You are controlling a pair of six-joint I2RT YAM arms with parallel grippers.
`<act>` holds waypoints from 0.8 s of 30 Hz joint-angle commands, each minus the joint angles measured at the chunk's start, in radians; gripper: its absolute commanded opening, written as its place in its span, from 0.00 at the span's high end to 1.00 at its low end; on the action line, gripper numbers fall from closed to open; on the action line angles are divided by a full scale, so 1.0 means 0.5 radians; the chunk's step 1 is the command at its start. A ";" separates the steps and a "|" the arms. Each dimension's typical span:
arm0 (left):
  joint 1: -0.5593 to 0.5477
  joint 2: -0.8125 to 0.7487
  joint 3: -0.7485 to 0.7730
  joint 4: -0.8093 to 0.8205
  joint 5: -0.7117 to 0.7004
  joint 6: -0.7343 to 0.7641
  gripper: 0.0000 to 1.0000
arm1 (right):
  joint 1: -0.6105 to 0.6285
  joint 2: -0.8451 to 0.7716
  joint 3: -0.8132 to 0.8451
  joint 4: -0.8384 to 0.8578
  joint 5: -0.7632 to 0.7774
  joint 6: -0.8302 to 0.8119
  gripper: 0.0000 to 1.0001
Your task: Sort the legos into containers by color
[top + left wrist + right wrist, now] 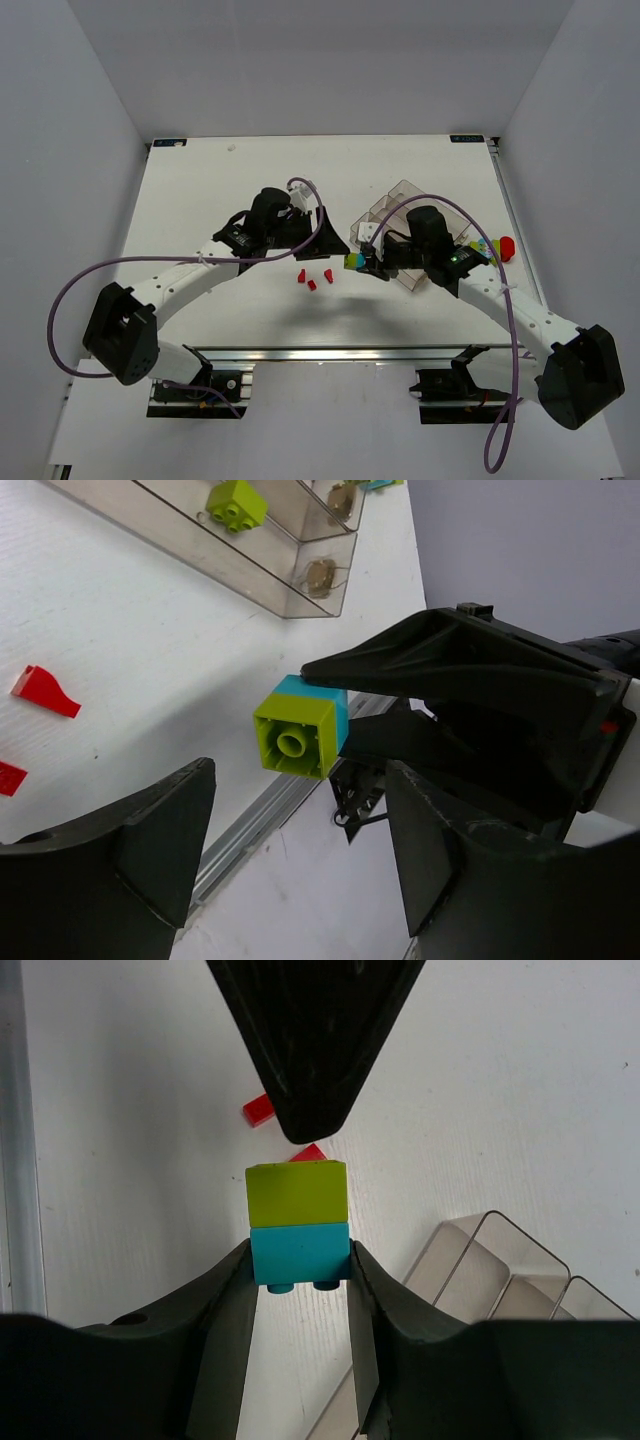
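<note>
two-brick stack (297,1222) juts lengthwise from right gripper (299,1263), green end outward.

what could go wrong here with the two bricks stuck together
The right gripper pinches only the blue brick; a pull on the green brick could twist the pair loose.
The left gripper is open and close to the right one, so they might collide.
A dropped brick would likely land among the red pieces below.

The legos (296,1193) are smooth plastic, the tray (250,572) clear
</note>
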 commanded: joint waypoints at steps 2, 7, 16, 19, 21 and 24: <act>-0.017 0.042 -0.031 0.113 0.108 -0.053 0.24 | 0.007 -0.013 0.057 0.106 0.027 0.054 1.00; -0.017 0.100 -0.031 0.150 0.133 -0.068 0.29 | 0.007 -0.007 0.042 0.134 0.033 0.063 1.00; -0.017 0.159 -0.037 0.190 0.160 -0.071 0.42 | 0.013 -0.007 0.029 0.149 0.030 0.069 1.00; -0.017 0.174 -0.031 0.211 0.182 -0.078 0.43 | 0.010 -0.007 0.026 0.149 0.021 0.069 1.00; -0.017 0.183 -0.034 0.239 0.206 -0.093 0.43 | 0.013 -0.007 0.023 0.155 0.015 0.078 1.00; -0.017 0.192 -0.037 0.257 0.231 -0.102 0.43 | 0.013 -0.004 0.023 0.171 0.006 0.096 1.00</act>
